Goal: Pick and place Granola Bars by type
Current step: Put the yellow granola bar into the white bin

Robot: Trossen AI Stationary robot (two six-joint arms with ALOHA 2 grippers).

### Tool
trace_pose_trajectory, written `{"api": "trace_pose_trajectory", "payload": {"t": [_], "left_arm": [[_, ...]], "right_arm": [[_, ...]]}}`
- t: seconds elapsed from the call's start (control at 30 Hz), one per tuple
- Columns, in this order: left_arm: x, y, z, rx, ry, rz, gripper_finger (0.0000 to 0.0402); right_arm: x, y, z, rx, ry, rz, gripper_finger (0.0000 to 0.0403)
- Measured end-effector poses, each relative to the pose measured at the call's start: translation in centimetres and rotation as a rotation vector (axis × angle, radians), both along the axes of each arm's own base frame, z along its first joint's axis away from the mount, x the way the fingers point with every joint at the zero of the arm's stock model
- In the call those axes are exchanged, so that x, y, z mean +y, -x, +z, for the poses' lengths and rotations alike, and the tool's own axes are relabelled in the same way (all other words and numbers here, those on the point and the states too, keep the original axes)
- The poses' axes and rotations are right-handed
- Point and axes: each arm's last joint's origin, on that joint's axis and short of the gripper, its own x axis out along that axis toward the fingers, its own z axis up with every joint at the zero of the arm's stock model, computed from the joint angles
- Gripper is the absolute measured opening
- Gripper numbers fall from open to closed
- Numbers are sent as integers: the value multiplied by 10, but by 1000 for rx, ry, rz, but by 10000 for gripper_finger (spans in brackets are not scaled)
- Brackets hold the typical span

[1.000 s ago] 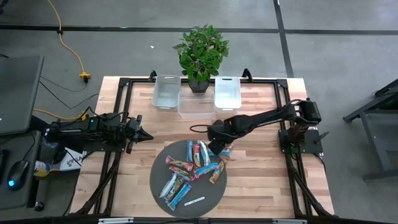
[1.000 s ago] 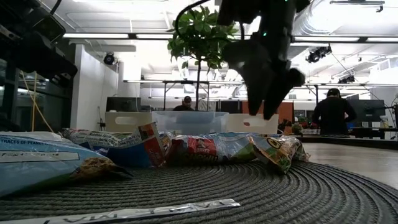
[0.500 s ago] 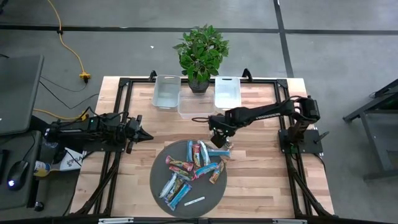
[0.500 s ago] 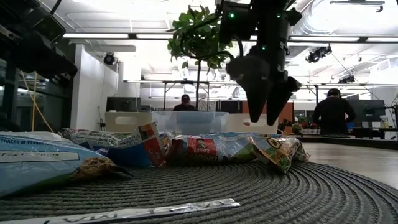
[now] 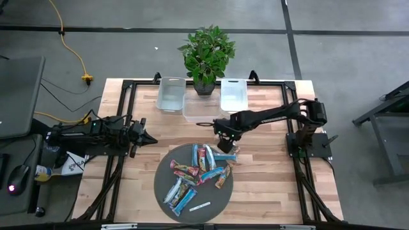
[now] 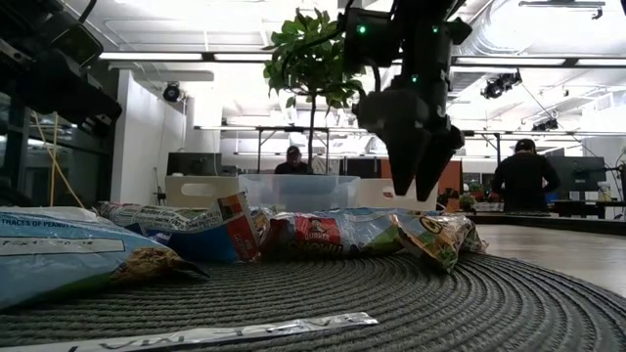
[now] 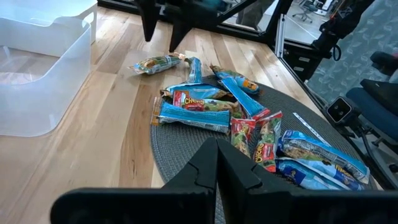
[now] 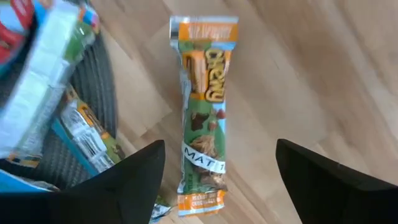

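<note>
Right claw fingers apart, above 1 green-orange granola bar flat on wood, lengthwise between fingers

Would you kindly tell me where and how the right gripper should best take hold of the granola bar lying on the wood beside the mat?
Probably its middle, from straight above: the granola bar lies flat and alone on the table, and the open right gripper already straddles its narrow width.

Right gripper downward, spread fingers (left arm idle, closed).
</note>
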Motion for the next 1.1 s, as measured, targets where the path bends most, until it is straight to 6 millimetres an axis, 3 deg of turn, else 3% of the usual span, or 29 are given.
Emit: {"api": "trace_pose_trajectory", "payload": {"t": [0.33, 0.73, 1.1], "left_arm": [[0, 0, 0, 0, -2, 5, 1], [0, 0, 0, 0, -1, 2, 1], [0, 0, 0, 0, 0, 0, 1]], "right_arm": [[9, -8, -38, 103, 8, -3, 292], [9, -14, -54, 116, 3, -81, 289], [9, -15, -56, 113, -10, -79, 242]]}}
